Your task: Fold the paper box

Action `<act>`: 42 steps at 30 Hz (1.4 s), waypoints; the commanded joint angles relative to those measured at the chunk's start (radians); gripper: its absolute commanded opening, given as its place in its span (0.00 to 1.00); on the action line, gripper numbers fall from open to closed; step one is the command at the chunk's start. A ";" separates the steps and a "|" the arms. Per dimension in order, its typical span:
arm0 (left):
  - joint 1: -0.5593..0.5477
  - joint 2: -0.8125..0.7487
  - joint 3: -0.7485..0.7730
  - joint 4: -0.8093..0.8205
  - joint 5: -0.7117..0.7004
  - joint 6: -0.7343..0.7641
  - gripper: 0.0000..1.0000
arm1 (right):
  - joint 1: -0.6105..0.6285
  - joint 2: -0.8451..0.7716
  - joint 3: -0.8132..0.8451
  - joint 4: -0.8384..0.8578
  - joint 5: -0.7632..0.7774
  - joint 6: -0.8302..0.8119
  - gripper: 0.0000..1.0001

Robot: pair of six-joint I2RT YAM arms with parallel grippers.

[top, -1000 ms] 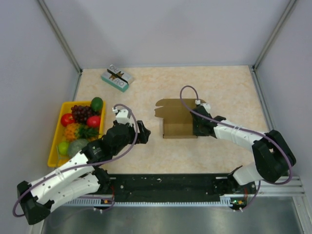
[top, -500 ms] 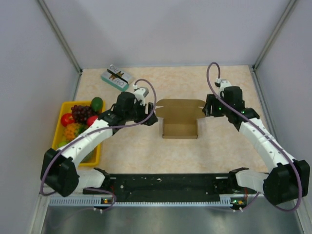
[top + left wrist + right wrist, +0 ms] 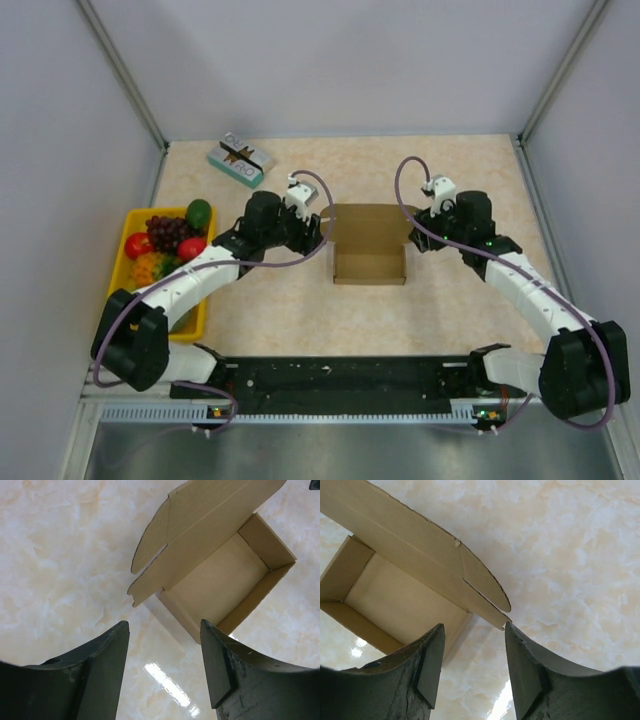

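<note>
Entry, both arms out over the table (image 3: 470,180).

Paper box (image 3: 368,265): plain brown cardboard, no print. It sits near the middle of the table, between my two pincers. The tray part is already formed, with four thin walls standing upright around a flat floor and the top open. The floor reads paler than the walls.

Lid (image 3: 368,217): one wide panel joined along the far wall and not closed over the tray. It leans back toward the far side. How steeply it leans, I cannot tell.

Left ear flap (image 3: 150,545): rounded, at the left end of the lid. A slit parts it from a narrower strip that ends in a small ragged corner.

Right ear flap (image 3: 482,582): same rounded shape and slit, with a small nick on the lid's fold line near it.

Left pincer (image 3: 318,232): just beside the box's far left corner. Its dark fingers (image 3: 100,660) are spread with nothing between them, and only the table and the box corner show past the gap.

Right pincer (image 3: 415,238): just beside the far right corner. Its fingers (image 3: 525,670) are also spread, gripping nothing. From these views, neither pincer appears to touch the cardboard.

Also present: a yellow tray (image 3: 110,300) of fruit at the left edge, and a small teal-and-white box (image 3: 240,161) at the far left.
</note>
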 commanded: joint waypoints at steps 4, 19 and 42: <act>0.004 0.083 0.042 0.109 -0.009 0.074 0.62 | -0.030 0.021 -0.034 0.156 0.006 -0.059 0.54; 0.019 0.175 0.117 0.106 0.059 0.103 0.56 | -0.060 0.039 -0.086 0.297 -0.105 -0.040 0.49; 0.033 0.250 0.182 0.100 0.102 0.048 0.36 | -0.058 0.050 -0.098 0.302 -0.125 0.020 0.31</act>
